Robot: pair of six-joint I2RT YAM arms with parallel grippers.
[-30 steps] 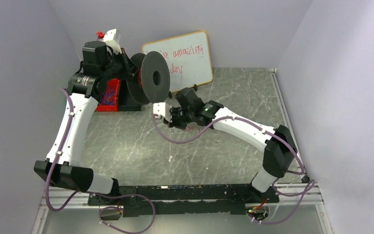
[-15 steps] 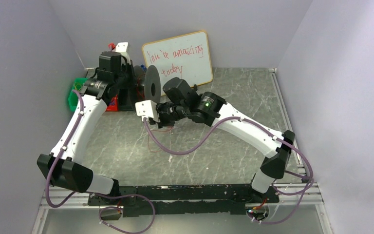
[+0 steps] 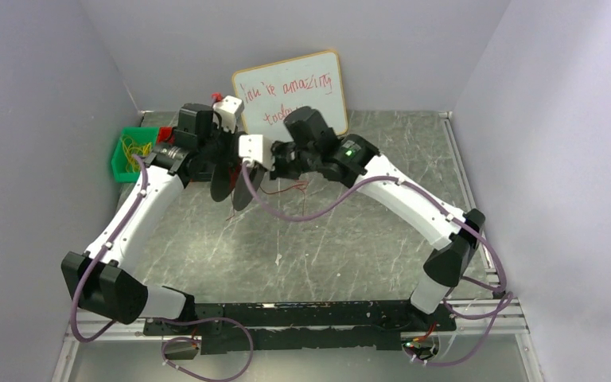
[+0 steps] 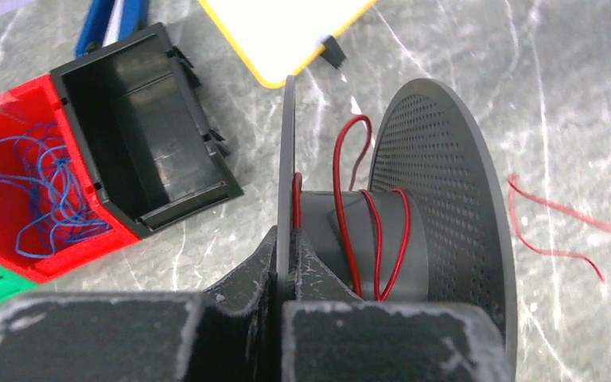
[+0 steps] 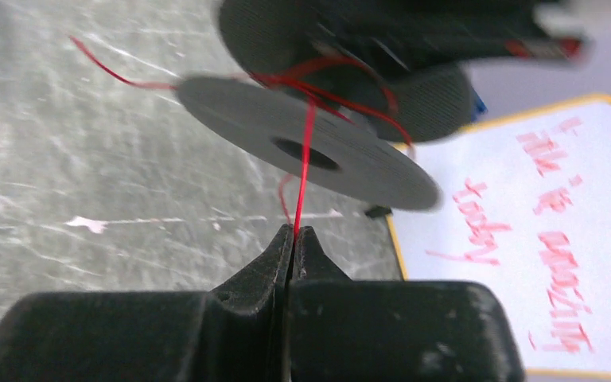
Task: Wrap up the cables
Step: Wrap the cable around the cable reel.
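Observation:
The black spool [image 3: 235,181] hangs edge-on above the table's middle back. My left gripper [image 3: 221,159] is shut on one thin flange [image 4: 288,159] of it, its fingers on either side of the disc. The red cable [image 4: 340,183] makes a few loose turns round the grey core [image 4: 430,239], with one loop standing up. My right gripper [image 3: 274,163] is just right of the spool, shut on the red cable [image 5: 306,159], which runs taut from its fingertips to the spool [image 5: 223,111]. A loose length of cable [image 3: 290,189] lies on the table below.
A whiteboard [image 3: 290,91] with red writing leans on the back wall. A green bin [image 3: 131,155] with yellow wire loops stands at the back left. A red bin [image 4: 24,191] of blue wire and an empty black bin [image 4: 143,143] sit beside it.
My left arm has carried the spool from the back left towards the middle and turned it edge-on. My right gripper has moved left, then up and back beside it, with the cable.

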